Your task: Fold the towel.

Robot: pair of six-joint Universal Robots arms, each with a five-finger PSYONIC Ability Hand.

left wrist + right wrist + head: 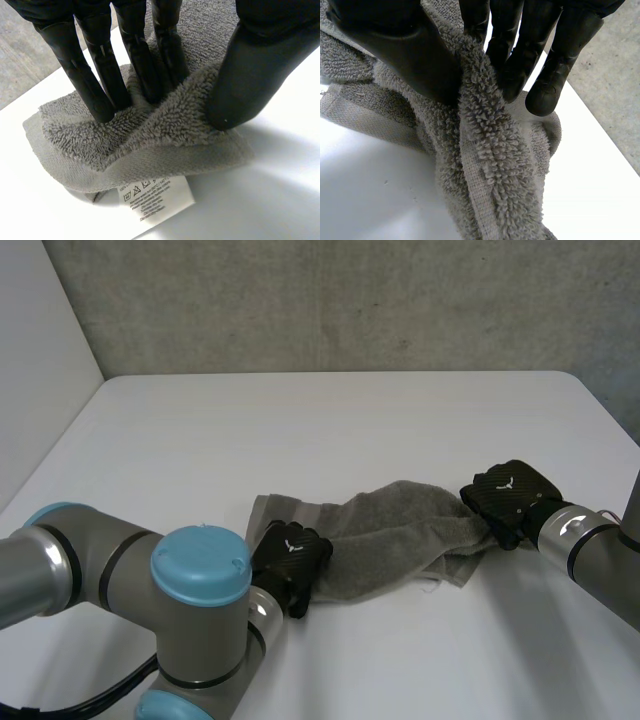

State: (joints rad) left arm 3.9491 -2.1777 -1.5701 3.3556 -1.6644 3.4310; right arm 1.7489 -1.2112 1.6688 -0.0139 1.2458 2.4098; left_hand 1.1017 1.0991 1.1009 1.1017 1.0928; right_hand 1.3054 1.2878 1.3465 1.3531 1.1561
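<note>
Where the towel lies, toward the near middle of the white table, it is bunched and rope-like, not flat, strung between both hands. Left hand at its left end; right hand at its right end.

Left wrist view: fingers pressed down into a raised fold of pile, thumb on the other side of that fold, so the cloth is pinched. Flat woven hem band runs just past the fingertips; care label sticks out from under it onto the table. An edge, then; which corner, cannot tell.

Right wrist view: thumb and fingers close on 1 thick ridge of terry, also a pinch. The ridge runs on past the fingertips.

Handling, as judgement: light, soft, fully limp; nothing fragile. Looped pile gives friction, so slip from a pinch is unlikely. No stiffness: it will sag and crumple wherever unsupported, and layers will cling. Best holds are the 2 corners of 1 hemmed edge, where the woven band is thinner and firmer than the pile. Present grips look to sit on bunched folds, perhaps several layers, so spreading flat should come before any fold. Risk: catching an extra layer and dragging the whole bundle.
</note>
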